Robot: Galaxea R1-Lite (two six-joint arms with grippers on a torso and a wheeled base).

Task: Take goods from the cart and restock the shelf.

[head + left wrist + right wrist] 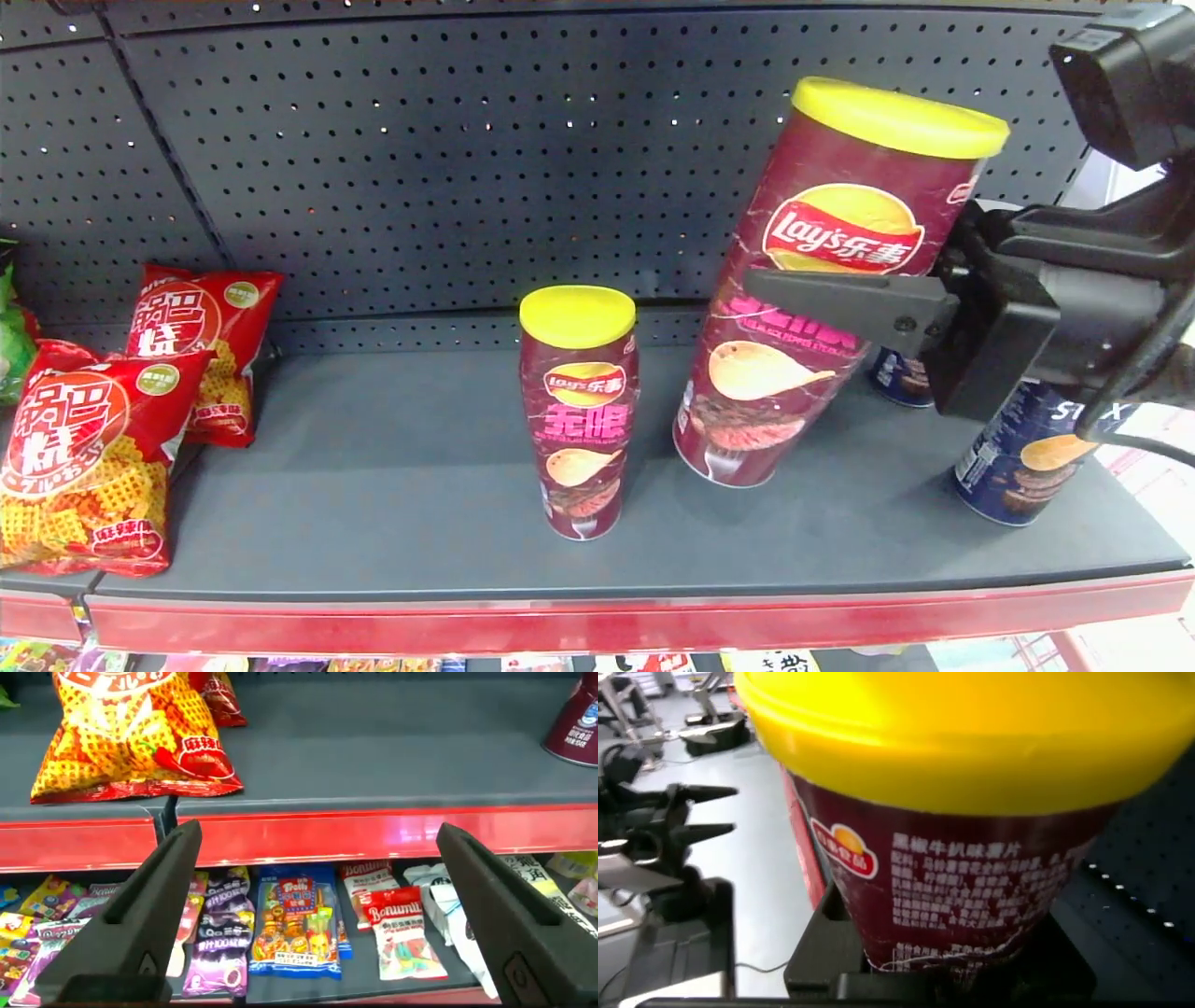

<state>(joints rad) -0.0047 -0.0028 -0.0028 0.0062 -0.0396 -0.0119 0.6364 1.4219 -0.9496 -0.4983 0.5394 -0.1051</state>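
Observation:
A maroon chip can with a yellow lid (822, 280) leans left-bottom to right-top over the grey shelf (373, 467), its base at or just above the shelf surface. My right gripper (794, 285) is shut on the can's middle, with one finger (840, 303) across its front. In the right wrist view the same can (971, 887) stands close up between the jaws. A smaller matching can (579, 411) stands upright to its left. My left gripper (318, 905) is open and holds nothing, in front of the shelf's red front edge (308, 831).
Two dark blue cans (1022, 457) stand behind my right gripper at the shelf's right end. Red snack bags (84, 457) lie at the left end. Candy packs (299, 924) fill the shelf below. Bare shelf lies between the bags and the small can.

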